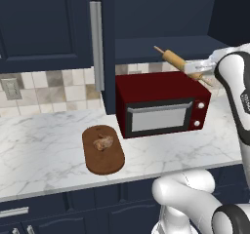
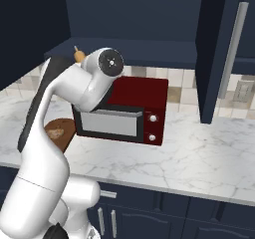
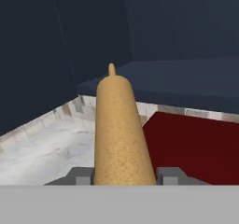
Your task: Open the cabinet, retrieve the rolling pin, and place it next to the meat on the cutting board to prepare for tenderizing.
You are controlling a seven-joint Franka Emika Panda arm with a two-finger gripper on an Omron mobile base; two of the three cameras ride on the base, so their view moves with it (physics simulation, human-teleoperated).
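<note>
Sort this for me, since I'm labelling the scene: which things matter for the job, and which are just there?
Part of the job: rolling pin, held in the gripper; open cabinet; meat; cutting board.

Just there: red microwave; wall outlet; marble counter; drawers.

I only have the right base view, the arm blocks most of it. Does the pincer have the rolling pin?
Observer: Yes. In the hand view the rolling pin sits between the two fingertips of the pincer, running straight away from the camera.
Operator: Where is it relative to the microwave?
Observer: Left base view shows the pin held in the air above the microwave, tilted, in front of the open cabinet shelf.
Operator: Meat on the board?
Observer: Yes, the meat lies near the middle of the cutting board, on the counter left of the microwave.
</note>
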